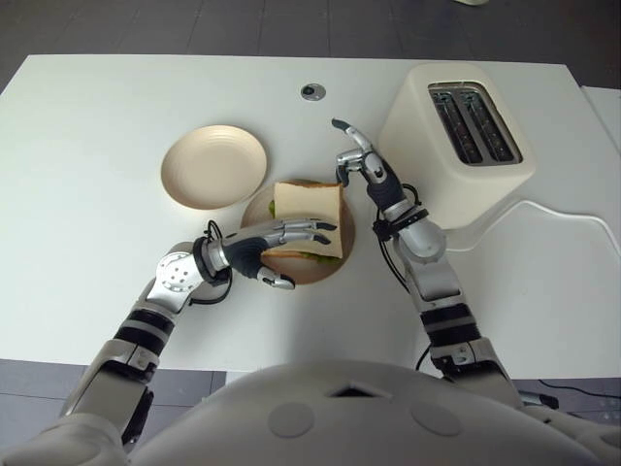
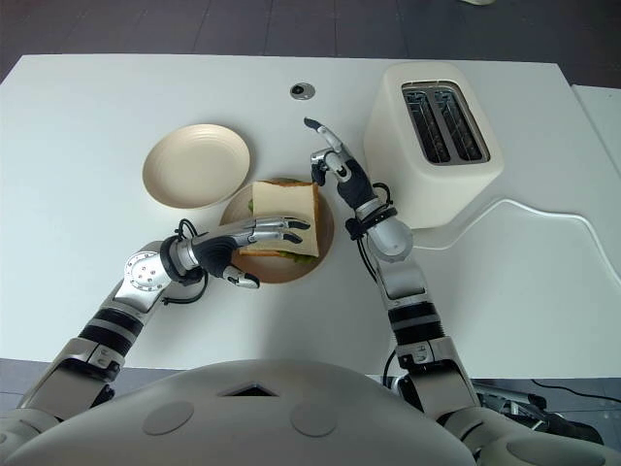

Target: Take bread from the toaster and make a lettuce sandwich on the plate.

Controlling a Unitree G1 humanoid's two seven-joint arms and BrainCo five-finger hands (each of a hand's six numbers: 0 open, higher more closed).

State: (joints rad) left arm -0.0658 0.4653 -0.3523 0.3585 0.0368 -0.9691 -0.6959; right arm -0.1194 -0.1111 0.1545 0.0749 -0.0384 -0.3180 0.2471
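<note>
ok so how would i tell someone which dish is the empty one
Find the white toaster on the right of the table and move left, past the brown plate carrying the sandwich. Just behind and left of that plate sits the empty bowl: cream, round, with faint rings inside and nothing in it.

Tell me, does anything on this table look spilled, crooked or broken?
Nothing stands out. The sandwich sits on its plate, a little lettuce peeking out under the top slice, and the toaster stands upright with empty slots. No spills or damage.
</note>
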